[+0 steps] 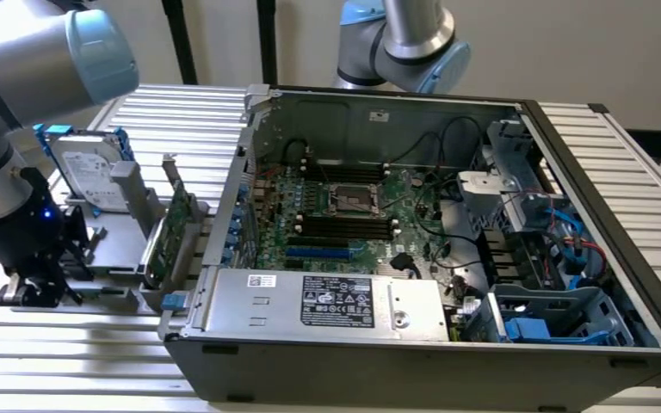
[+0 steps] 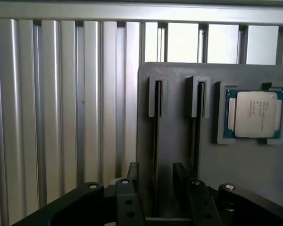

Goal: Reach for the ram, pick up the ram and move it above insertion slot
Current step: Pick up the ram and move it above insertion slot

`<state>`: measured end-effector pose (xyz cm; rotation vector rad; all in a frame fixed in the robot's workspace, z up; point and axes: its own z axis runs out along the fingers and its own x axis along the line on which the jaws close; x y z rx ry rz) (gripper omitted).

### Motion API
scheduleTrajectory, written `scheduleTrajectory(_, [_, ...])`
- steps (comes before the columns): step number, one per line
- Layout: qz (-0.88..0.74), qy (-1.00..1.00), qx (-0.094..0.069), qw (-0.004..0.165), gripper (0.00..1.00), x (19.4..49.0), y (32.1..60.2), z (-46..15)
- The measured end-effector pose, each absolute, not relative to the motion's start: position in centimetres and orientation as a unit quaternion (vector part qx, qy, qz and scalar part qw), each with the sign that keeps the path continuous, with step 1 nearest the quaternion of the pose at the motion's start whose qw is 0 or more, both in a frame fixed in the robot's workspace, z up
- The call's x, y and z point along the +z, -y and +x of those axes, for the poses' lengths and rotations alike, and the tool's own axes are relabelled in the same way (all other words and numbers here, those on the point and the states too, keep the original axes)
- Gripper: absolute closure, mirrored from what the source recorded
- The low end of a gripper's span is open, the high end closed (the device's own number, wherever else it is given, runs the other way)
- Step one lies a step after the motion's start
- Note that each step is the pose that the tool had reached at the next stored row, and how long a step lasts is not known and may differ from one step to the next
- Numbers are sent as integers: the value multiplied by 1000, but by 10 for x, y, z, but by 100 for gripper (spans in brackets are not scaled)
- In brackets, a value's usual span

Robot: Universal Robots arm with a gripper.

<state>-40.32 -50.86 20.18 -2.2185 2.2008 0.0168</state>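
My gripper (image 1: 41, 280) hangs low over a grey holder (image 1: 107, 249) on the table at the exterior view's left. In the wrist view the gripper (image 2: 155, 170) is open, and its dark fingers (image 2: 179, 173) straddle one of the holder's two narrow slots. A thin dark edge (image 2: 156, 141) runs along that slot between the fingers; it may be the ram seen edge-on, and I cannot tell if the fingers touch it. The second slot (image 2: 197, 134) lies just beside. Black memory slots (image 1: 348, 225) sit on the motherboard inside the open computer case (image 1: 423, 344).
A processor chip (image 2: 254, 114) rests in a recess of the grey holder (image 2: 179, 80). A silver hard drive (image 1: 83, 176) and a green expansion card (image 1: 169, 237) stand upright between my arm and the case. Ribbed aluminium table (image 1: 66, 361) lies all around.
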Motion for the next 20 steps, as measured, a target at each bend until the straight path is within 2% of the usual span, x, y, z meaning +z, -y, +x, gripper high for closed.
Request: scheduleTrajectory(20, [-715,-699,12,2,58,195,506,-403])
